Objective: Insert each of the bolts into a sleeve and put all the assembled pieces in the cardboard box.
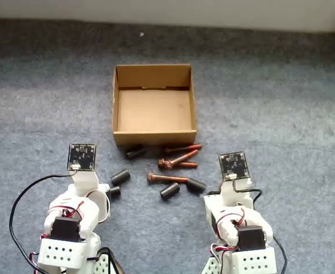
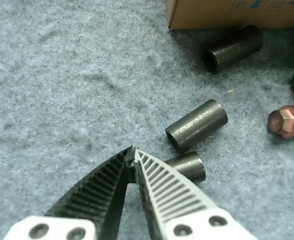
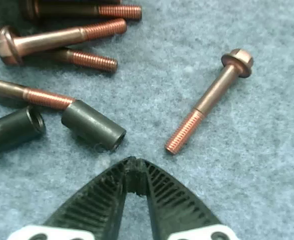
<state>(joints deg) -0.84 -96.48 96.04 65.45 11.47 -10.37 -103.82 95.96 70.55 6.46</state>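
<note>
Left gripper (image 2: pixel 132 152) has its two fingers pressed together with nothing between them. Its tip is just beside one black sleeve (image 2: pixel 187 165). Right gripper (image 3: pixel 134 162) is pressed together too, and its tip is near another sleeve (image 3: pixel 94 125). Five sleeves and five copper bolts (image 3: pixel 209 100) lie loose on the grey carpet (image 1: pixel 270 85). They all lie in front of the one cardboard box (image 1: pixel 153 137).
</note>
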